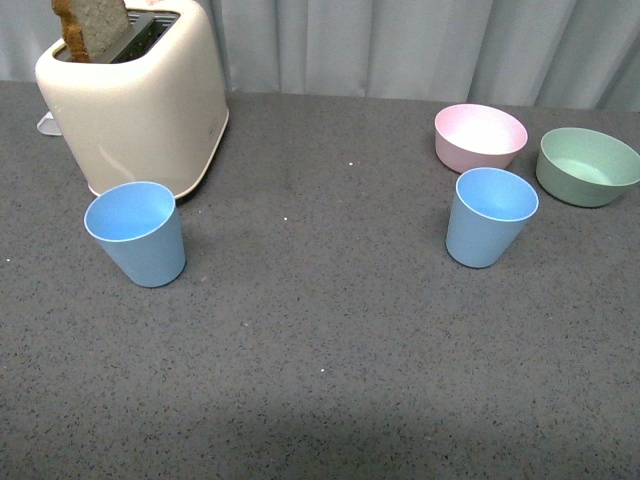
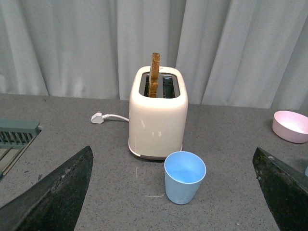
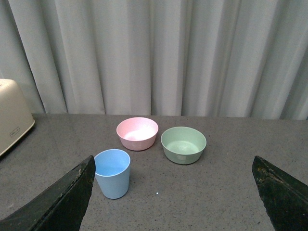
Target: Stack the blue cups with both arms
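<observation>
You have 2 blue cups, both upright, mouths up and empty, standing well apart on the gray speckled table (image 1: 320, 370).

The left blue cup (image 1: 135, 232) stands just in front of the cream toaster (image 1: 135, 100). A slice of bread (image 1: 92, 28) sticks up out of 1 of its slots. A white plug (image 2: 97, 118) and its cord lie on the table beside the toaster.

The right blue cup (image 1: 490, 216) stands just in front of the pink bowl (image 1: 480, 136). The green bowl (image 1: 587, 166) is near it, to the right and a little further back. The 2 bowls sit side by side, apart from each other.

Neither arm shows in the front view, so read the grippers from the wrist views.

- **Left gripper:** The left gripper (image 2: 172, 151) is spread wide and has hold of nothing. Its 2 dark fingers (image 2: 57, 192) sit at the edges of the picture. The left blue cup is ahead of it, between the fingers and clear of both.
- **Right gripper:** The right gripper (image 3: 173, 158) is likewise spread wide and has hold of nothing. The right blue cup is ahead of it, nearer 1 finger (image 3: 67, 202) than the other and touching neither.
</observation>
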### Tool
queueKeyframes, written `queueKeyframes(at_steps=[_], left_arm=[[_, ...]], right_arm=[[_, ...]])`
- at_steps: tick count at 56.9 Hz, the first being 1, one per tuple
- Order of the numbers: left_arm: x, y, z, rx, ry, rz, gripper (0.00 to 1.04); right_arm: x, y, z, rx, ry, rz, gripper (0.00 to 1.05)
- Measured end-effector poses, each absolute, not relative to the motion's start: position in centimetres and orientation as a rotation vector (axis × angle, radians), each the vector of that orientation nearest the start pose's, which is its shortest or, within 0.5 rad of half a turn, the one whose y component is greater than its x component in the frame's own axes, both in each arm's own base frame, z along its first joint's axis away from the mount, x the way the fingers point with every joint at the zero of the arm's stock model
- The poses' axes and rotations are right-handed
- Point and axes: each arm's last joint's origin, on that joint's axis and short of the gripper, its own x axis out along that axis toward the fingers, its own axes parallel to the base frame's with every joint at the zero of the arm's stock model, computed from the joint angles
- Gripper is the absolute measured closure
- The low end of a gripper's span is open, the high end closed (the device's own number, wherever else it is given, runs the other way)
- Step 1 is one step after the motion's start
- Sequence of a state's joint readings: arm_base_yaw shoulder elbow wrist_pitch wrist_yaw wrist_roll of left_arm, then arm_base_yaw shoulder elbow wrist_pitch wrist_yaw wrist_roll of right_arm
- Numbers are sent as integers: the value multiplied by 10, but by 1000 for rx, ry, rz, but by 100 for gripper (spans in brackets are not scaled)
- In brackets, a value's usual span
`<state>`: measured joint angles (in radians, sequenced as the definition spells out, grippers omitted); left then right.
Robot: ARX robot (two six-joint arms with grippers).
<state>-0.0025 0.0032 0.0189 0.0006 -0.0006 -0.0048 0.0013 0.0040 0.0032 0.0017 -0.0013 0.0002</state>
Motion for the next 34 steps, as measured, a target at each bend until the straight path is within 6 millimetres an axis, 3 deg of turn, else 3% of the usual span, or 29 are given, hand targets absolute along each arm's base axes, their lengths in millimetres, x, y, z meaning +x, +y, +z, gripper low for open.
queueKeyframes(at_steps=[15, 20, 24, 34], left_arm=[[97, 0, 170, -5, -16, -1, 7], [99, 0, 167, -87, 169, 160, 7], [106, 1, 160, -169, 293, 277, 7], [130, 1, 167, -259, 307, 290, 7]], right_arm=[[98, 0, 165, 0, -1, 3, 10], [98, 0, 164, 0, -1, 3, 10], [98, 0, 164, 0, -1, 2, 10], [98, 0, 165, 0, -1, 3, 10]])
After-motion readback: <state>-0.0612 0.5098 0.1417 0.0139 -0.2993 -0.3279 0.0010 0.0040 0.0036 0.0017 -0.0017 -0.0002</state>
